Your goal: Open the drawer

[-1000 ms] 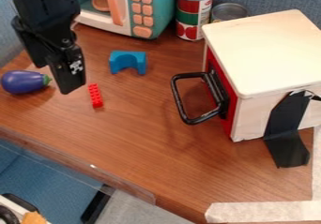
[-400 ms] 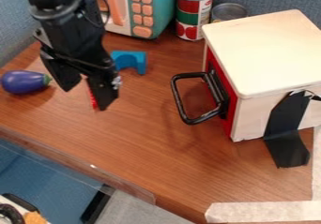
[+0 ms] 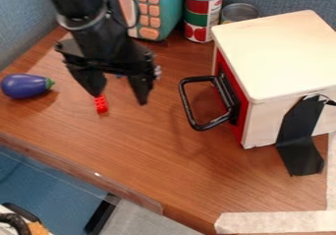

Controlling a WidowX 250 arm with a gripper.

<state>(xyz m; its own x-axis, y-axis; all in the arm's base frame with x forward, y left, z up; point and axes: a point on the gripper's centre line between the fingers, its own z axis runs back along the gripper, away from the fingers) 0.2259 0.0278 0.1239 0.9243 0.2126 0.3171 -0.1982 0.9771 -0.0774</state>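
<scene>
My gripper (image 3: 121,97) hangs over the left-middle of the table, its two fingers spread apart with nothing between them. To its right stands the white wooden box (image 3: 279,57) with a red front (image 3: 240,126) facing left. A black handle (image 3: 185,102) sticks out from that front toward the gripper, and there is a gap between the two. The drawer's front lies flush against the box, so the drawer looks closed.
A red brick (image 3: 100,104) lies just below the left finger, and a purple eggplant (image 3: 25,86) at the far left. Behind are a teal toy microwave (image 3: 172,8) and two cans (image 3: 202,13). Black tape (image 3: 299,140) holds the box's near side.
The gripper has moved right, from above the eggplant side toward the handle, and now hides most of the blue block. The box and its handle have stayed put.
</scene>
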